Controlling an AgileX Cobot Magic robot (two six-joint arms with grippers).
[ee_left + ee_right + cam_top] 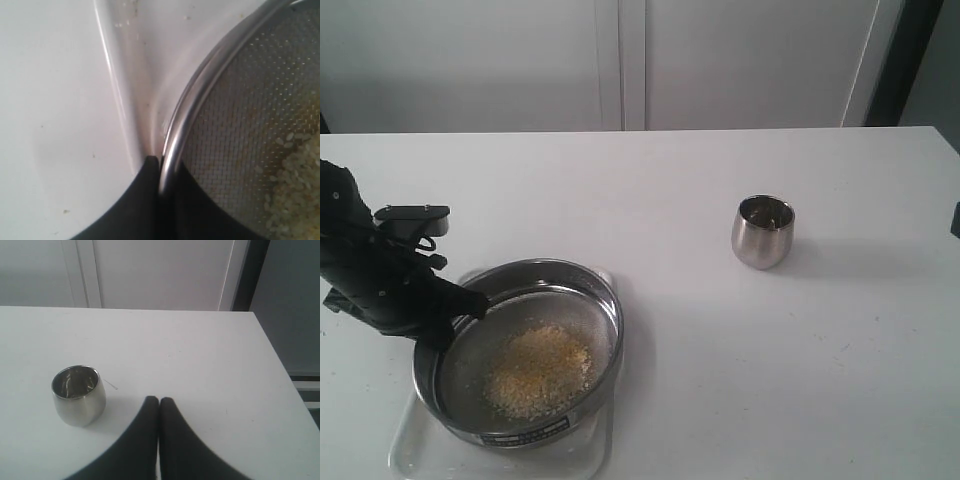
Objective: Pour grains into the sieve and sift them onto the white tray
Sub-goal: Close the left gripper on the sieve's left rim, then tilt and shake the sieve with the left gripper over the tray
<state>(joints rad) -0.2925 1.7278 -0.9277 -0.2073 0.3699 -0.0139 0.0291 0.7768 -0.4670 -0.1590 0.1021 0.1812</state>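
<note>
Grains (538,372) are already poured into sieve (520,432), set on tray (410,455) at near left; sieve rim is clamped by left hand (160,164); right hand (159,401) is shut, empty; sifting not yet done

Soft even light, faint shadows, glare on sieve (245,115) rim, close-up blur.

Exterior view: high, in front of the worktop (720,180), facing its far edge and the wall (470,60) behind; most of the surface in frame, medium range.
Left wrist view: very close, looking down on the sieve (186,107) rim and the white tray (116,85) rim, toward the near left corner; exterior shares both.
Right wrist view: low over the worktop, facing the far edge; steel cup (79,395) near, also in exterior.
</note>
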